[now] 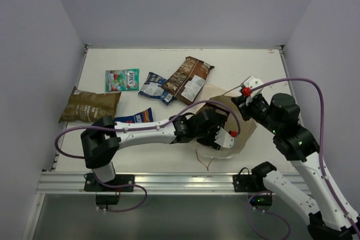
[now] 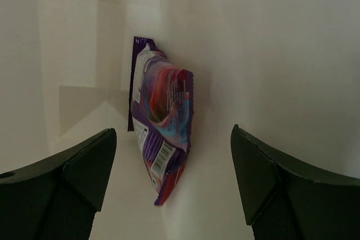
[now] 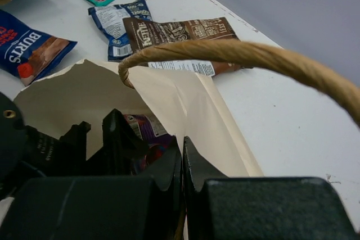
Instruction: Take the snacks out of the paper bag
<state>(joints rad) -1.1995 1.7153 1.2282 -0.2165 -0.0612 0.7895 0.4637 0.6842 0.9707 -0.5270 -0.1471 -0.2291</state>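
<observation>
The left gripper (image 2: 172,130) stands wide open inside the paper bag (image 1: 239,136), its two dark fingers spread at 8 and 4 o'clock in the left wrist view and touching nothing. Just ahead of the gap between them, towards 12 o'clock, is the purple packet (image 2: 163,122). It is crumpled and stands on edge against a fold in the pale paper, its barcode end nearest the camera. The right gripper (image 3: 181,147) is closed tight at the bag's rim, apparently pinching the cream paper at the mouth's 1 o'clock edge as the top view shows it. In the right wrist view a tan cord handle (image 3: 253,54) arches over the fingers, and a scrap of purple shows down inside the mouth beside the left arm's black wrist. The bag stands upright at the near right of the white table (image 1: 247,63), mouth up, with the left arm reaching in from 9 o'clock. The other five packets lie flat on the table outside the bag. From the bag, the blue-red packet (image 1: 135,117) is at 9 o'clock beside the left forearm, with the olive-brown packet (image 1: 90,105) farther out the same way. The blue-white packet (image 1: 156,87) and the green-red packet (image 1: 122,80) lie at 10 o'clock. The dark brown-white packet (image 1: 188,80) is at 11 o'clock, overlapping the blue-white one.
</observation>
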